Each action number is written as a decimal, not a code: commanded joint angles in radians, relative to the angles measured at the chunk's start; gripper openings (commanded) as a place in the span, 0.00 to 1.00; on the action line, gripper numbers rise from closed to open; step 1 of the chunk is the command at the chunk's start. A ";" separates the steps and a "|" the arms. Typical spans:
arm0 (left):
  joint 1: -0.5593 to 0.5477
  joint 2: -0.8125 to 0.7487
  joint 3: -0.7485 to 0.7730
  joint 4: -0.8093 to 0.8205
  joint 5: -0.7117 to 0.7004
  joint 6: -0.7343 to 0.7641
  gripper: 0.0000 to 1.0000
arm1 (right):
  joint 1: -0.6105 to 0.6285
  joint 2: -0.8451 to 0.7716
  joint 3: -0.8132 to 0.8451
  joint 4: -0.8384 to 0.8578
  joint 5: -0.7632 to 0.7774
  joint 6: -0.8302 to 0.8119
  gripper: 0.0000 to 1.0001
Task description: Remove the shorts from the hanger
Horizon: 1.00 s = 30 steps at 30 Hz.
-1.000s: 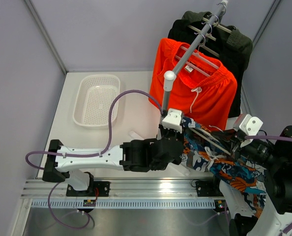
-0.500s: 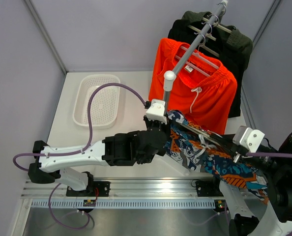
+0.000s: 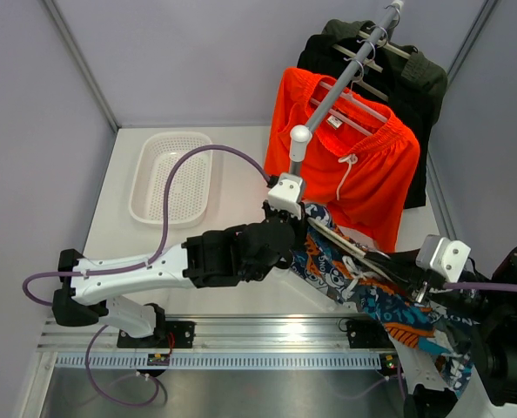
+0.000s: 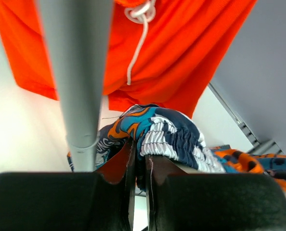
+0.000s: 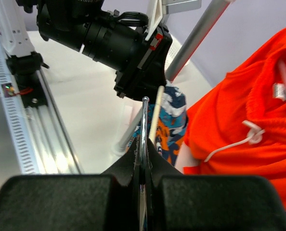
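The patterned shorts (image 3: 363,283) in blue, orange and white hang stretched along a hanger (image 3: 356,243) between my two grippers. My left gripper (image 3: 300,225) is shut on their gathered waistband (image 4: 168,139), just beside the grey rail post (image 4: 78,72). My right gripper (image 3: 412,287) is shut on the hanger's metal wire (image 5: 144,126), with its white bar (image 5: 155,113) alongside. The plain orange shorts (image 3: 345,157) with a white drawstring hang on another hanger on the rail (image 3: 332,96); they also fill the upper left wrist view (image 4: 181,48) and the right of the right wrist view (image 5: 249,125).
Dark garments (image 3: 415,78) hang at the far end of the rail. A white perforated basket (image 3: 171,177) lies on the table at the back left. The rail's rounded end cap (image 3: 301,135) stands just above my left gripper. A metal track (image 3: 241,335) runs along the near edge.
My left gripper swung left with the waistband, then came back slightly toward the rail post. My right gripper drew the hanger slightly toward the near edge, pulling the patterned shorts out longer.
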 commanded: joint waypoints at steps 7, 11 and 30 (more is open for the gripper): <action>-0.004 0.013 -0.046 0.202 0.308 0.104 0.06 | -0.002 -0.090 -0.203 0.423 0.041 0.456 0.00; -0.005 -0.002 -0.071 0.225 0.327 0.103 0.06 | -0.002 -0.115 -0.240 0.538 0.074 0.577 0.00; 0.008 -0.096 -0.111 0.150 0.198 0.080 0.07 | -0.002 -0.161 -0.240 0.689 0.107 0.721 0.00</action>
